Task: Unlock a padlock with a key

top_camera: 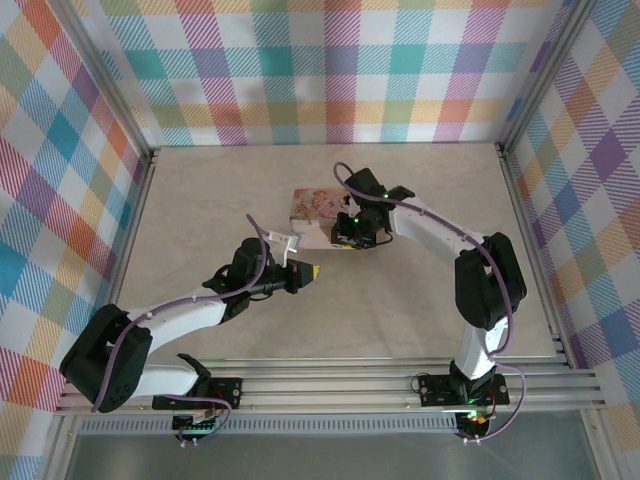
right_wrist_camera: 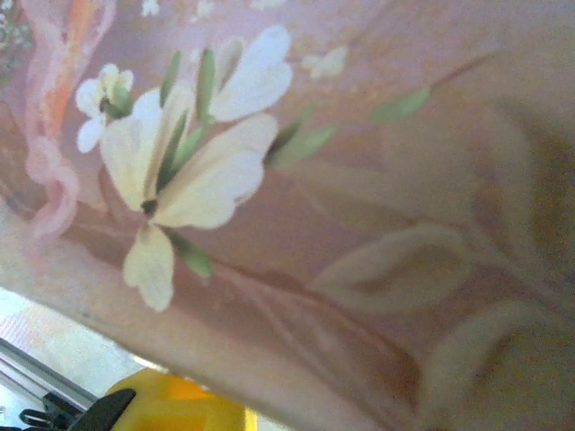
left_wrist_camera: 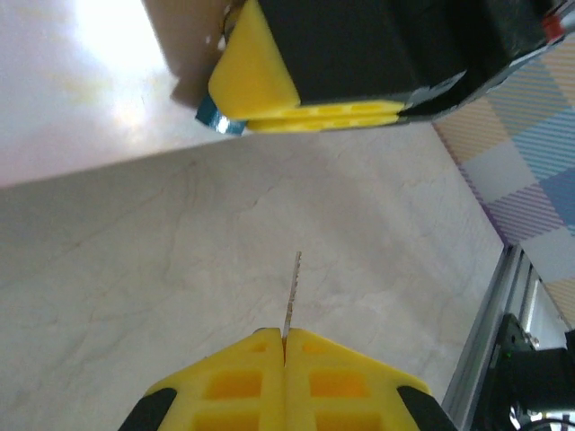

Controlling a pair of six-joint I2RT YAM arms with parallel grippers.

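Key pinched, insertion not yet made

The left hand (top_camera: 311, 271) has its yellow fingers (left_wrist_camera: 234, 386) pressed together on the key (left_wrist_camera: 292, 289), a thin sliver that sticks out forward over the bare worktop (top_camera: 210, 200). The left arm reaches low from the near left, its wrist level and pointing right and far toward the right hand (top_camera: 350, 237). The right arm curls in from the near right and its hand sits against the near right edge of the pink flower-printed tin (top_camera: 312, 206). That hand is nearly closed. The padlock is too small to tell apart from the yellow fingers; I judge it to be at the right hand. The next move calls for a short, straight advance, once the blade is lined up with the keyway.
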